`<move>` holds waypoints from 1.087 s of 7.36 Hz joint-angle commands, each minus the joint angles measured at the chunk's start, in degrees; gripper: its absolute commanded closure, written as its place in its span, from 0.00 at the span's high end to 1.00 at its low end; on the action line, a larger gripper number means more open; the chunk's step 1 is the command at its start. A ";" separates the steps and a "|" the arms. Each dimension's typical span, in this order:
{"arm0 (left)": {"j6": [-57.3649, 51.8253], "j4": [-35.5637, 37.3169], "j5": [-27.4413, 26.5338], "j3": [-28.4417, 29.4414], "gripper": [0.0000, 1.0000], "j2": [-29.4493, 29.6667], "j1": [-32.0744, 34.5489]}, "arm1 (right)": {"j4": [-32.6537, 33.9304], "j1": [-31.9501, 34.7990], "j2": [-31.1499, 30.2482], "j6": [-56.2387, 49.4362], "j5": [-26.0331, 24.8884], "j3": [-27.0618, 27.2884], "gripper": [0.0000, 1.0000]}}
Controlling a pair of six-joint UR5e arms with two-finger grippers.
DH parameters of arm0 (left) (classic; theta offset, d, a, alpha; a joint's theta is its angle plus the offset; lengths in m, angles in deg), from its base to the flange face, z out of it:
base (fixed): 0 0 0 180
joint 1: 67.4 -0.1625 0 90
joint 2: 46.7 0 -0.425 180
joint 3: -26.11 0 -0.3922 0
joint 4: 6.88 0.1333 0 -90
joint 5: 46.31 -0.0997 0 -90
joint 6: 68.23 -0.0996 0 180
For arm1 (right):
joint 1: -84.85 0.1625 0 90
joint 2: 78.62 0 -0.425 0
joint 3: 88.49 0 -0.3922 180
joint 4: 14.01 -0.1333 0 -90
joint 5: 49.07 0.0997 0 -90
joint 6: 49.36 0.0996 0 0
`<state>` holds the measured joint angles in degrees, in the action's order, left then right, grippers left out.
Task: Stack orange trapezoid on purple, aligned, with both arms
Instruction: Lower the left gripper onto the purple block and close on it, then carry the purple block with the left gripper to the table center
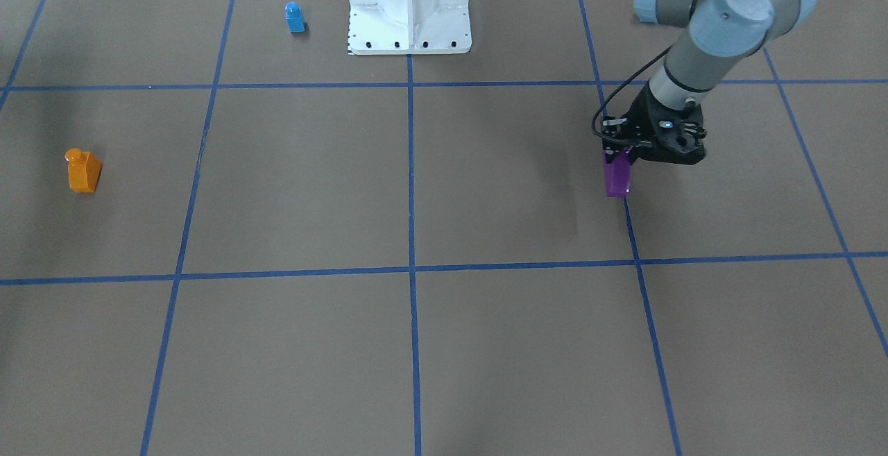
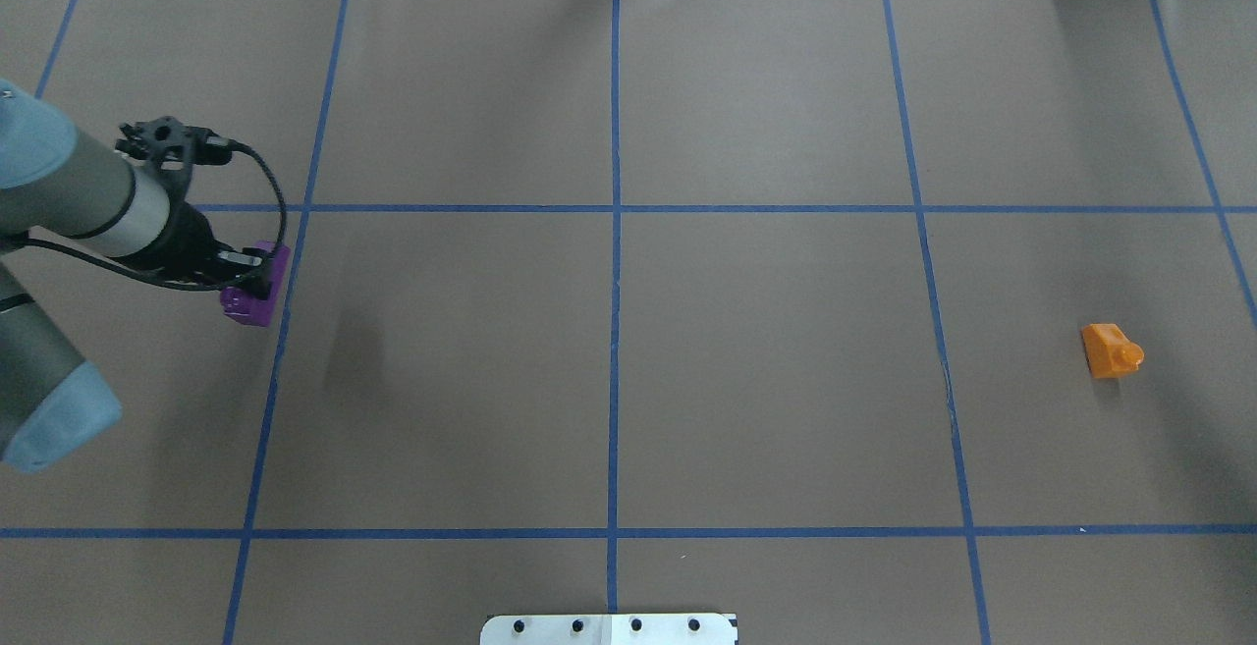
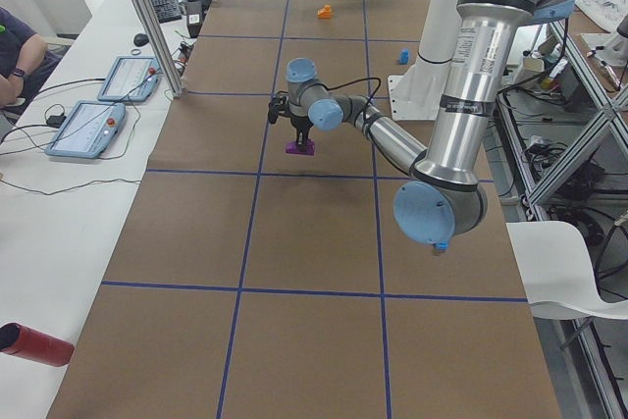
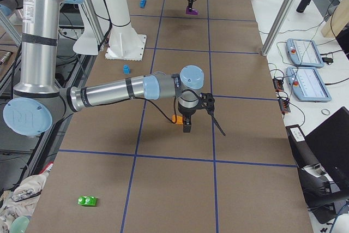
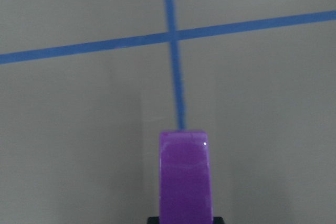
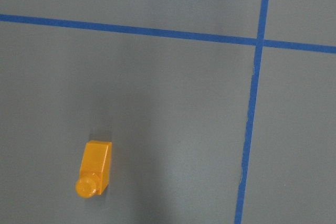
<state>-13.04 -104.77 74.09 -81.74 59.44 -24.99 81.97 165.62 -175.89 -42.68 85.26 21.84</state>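
The purple block (image 1: 617, 177) is held in my left gripper (image 1: 619, 159), which is shut on it and seems to hold it well above the table by a blue tape line. The block also shows in the overhead view (image 2: 257, 290) and the left wrist view (image 5: 186, 177). The orange trapezoid (image 1: 83, 171) stands alone on the far side of the table, stud up (image 2: 1110, 350). The right wrist view shows it at lower left (image 6: 94, 169). My right gripper (image 4: 186, 128) shows in the exterior right view, beside the orange block (image 4: 175, 118). I cannot tell whether it is open or shut.
A small blue single-stud block (image 1: 295, 17) stands near the white robot base (image 1: 409, 26). A long blue brick (image 4: 143, 1) and a green block (image 4: 87, 201) lie near the table's ends. Blue tape lines grid the brown table.
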 commanded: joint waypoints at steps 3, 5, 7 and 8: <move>16.86 6.14 -8.32 19.00 0.00 29.14 -12.16 | 0.09 0.00 -0.03 0.00 -0.03 -0.03 1.00; 17.14 5.70 -8.42 24.25 0.00 33.16 -13.84 | 0.00 0.00 -0.03 0.00 -0.03 -0.03 1.00; 16.79 5.78 -12.79 24.52 0.00 33.17 -15.77 | 0.09 0.00 0.06 0.00 -0.03 -0.03 1.00; 16.61 5.70 -12.90 24.53 0.00 33.17 -15.87 | 0.00 0.00 0.06 0.00 -0.12 -0.03 1.00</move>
<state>3.80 -99.03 62.26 -57.42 92.51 -40.35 82.01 165.62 -175.84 -42.66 85.20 21.81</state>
